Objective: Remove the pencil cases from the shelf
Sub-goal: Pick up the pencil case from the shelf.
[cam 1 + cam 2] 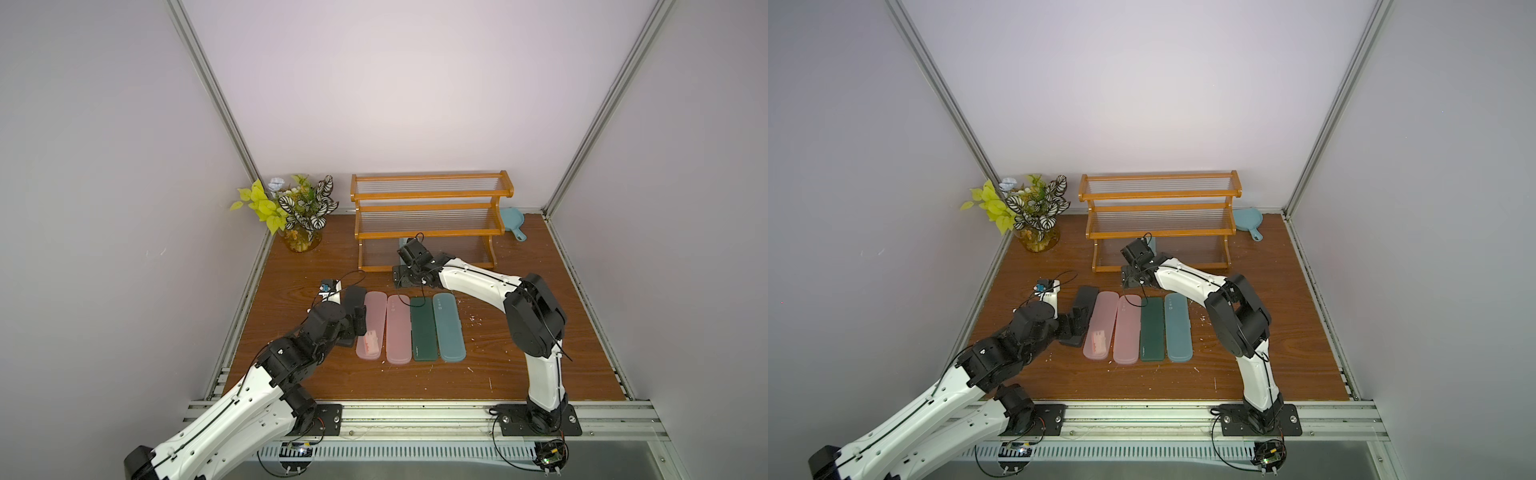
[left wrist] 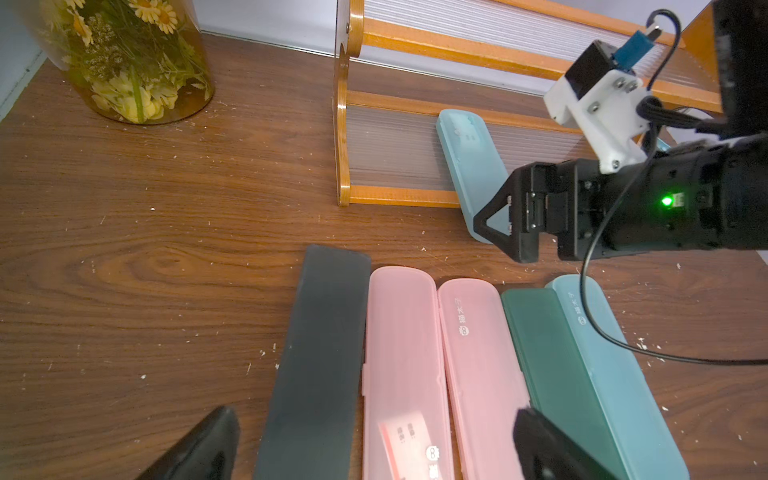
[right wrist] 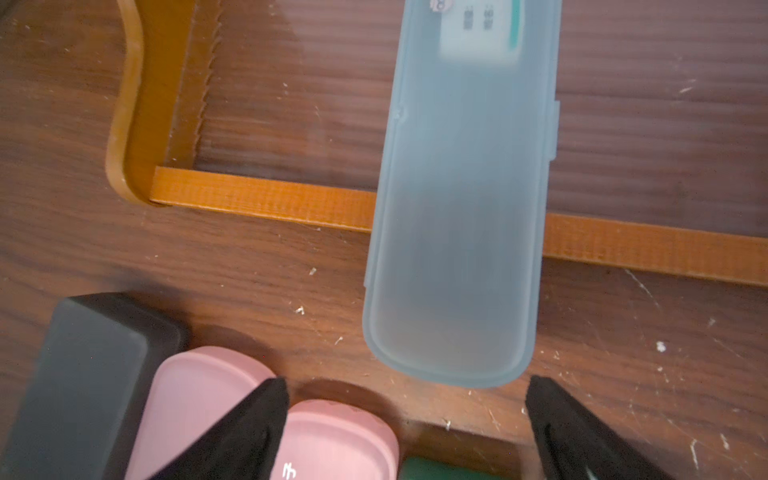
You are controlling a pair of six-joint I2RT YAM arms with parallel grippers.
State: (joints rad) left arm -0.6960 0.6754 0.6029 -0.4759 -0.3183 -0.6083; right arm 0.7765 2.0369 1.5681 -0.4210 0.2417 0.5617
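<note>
While five of the pencil cases lie in a row on the desk (image 1: 478,382), the last teal case (image 3: 457,208) is only half off the shelf (image 3: 257,199). Its far end rests on the bottom tier's clear ribbed panel, and its rounded near end crosses the front rail and reaches out over the desk. The right end effector (image 3: 408,384) sits just in front of that near end, spread wide and holding nothing.

Nearer the robot, side by side, lie the black case (image 2: 320,353), first pink case (image 2: 401,353), second pink case (image 2: 478,365), dark green case (image 2: 536,353) and other teal case (image 2: 602,353). The left end effector (image 2: 376,415) hangs above the black and pink cases, equally wide open and empty. A vase of flowers (image 1: 301,241) stands left of the shelf, and a small blue pan (image 1: 512,218) right of it.
</note>
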